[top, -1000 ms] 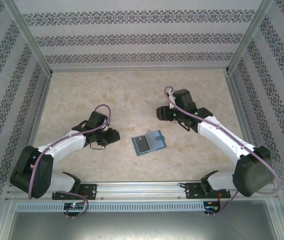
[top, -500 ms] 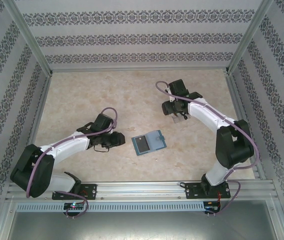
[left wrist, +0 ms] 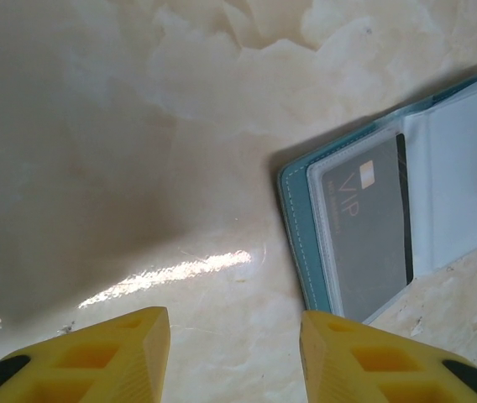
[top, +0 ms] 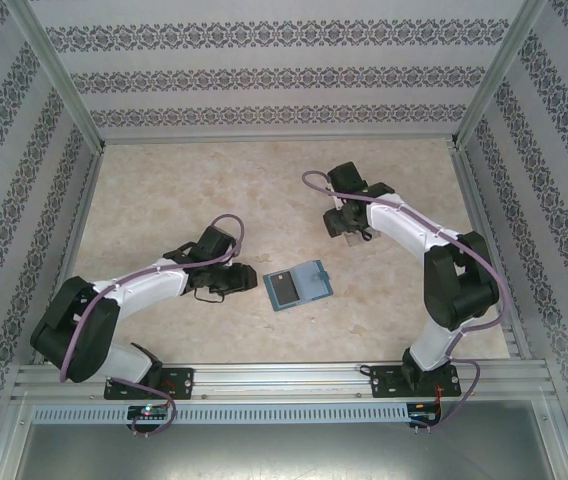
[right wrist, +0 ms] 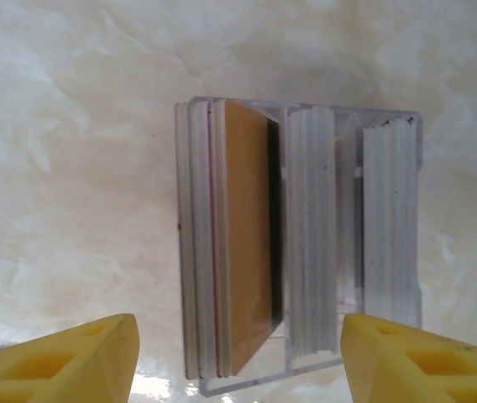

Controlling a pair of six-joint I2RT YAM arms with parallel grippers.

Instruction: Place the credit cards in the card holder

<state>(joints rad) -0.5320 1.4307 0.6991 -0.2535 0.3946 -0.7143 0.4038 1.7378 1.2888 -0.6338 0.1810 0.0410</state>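
So the card holder (left wrist: 294, 227) lies open with a grey card (left wrist: 369, 227) tucked in, just ahead-right of the left gripper (left wrist: 234, 353), whose jaws are apart and empty. The right gripper (right wrist: 237, 357) is spread wide too, over cards (right wrist: 247, 243) in a clear stand (right wrist: 390, 252) beyond the holder.

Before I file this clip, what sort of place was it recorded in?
Probably a purpose-built robot test booth, not a home: a marble-look tabletop boxed in by patterned wallpaper panels on aluminium posts, with a left arm and right arm bolted to a metal rail at its near edge.
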